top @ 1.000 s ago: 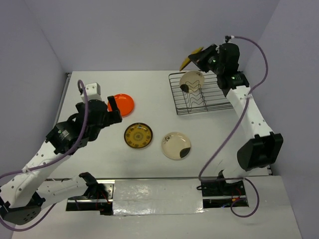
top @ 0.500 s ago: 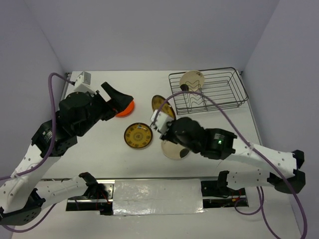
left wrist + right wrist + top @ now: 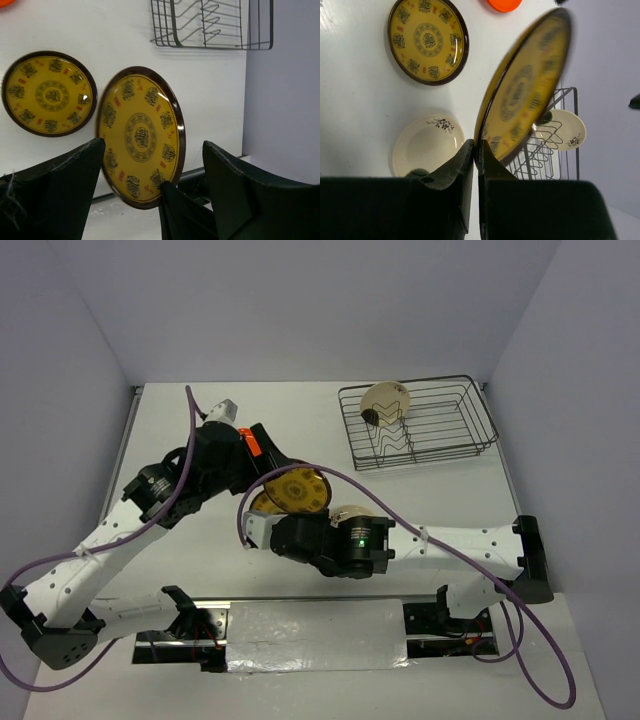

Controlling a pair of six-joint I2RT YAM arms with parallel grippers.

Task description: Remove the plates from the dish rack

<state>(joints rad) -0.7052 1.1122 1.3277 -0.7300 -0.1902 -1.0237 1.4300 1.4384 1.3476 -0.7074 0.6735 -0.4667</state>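
- Top view: The rack (image 3: 440,435) sits at 1 o'clock on the table (image 3: 180,410).
- One cream rack plate (image 3: 385,400) stands on edge in the rack's 9 o'clock end. It is the only plate I can see in the rack.
- The right gripper (image 3: 288,523) is closed tight on the low rim of the held plate (image 3: 297,490), near the middle of the table. This plate is gold with a brown rim and it is up in the air.
- A flat gold plate (image 3: 258,504) peeks out at 8 o'clock of the held plate.
- A cream plate (image 3: 347,511) lies at 4 o'clock of it, partly under the arm.
- A bit of the orange plate (image 3: 247,439) shows at 10 o'clock.
- The left gripper (image 3: 272,455) is just beside the held plate.
- Left wrist view: The left fingers (image 3: 60,190) are spread wide and hold nothing.
- The held plate stands on edge in front of them. I cannot tell if they touch it.
- The flat gold plate lies at 10 o'clock and the rack is at 12 o'clock.
- Right wrist view: The right fingers (image 3: 462,165) pinch the thin rim of the tilted held plate.
- I think the plates are light, hard and shiny, so they can slip and could break if dropped.
- The rim looks like the best place to hold one, with a firm squeeze.
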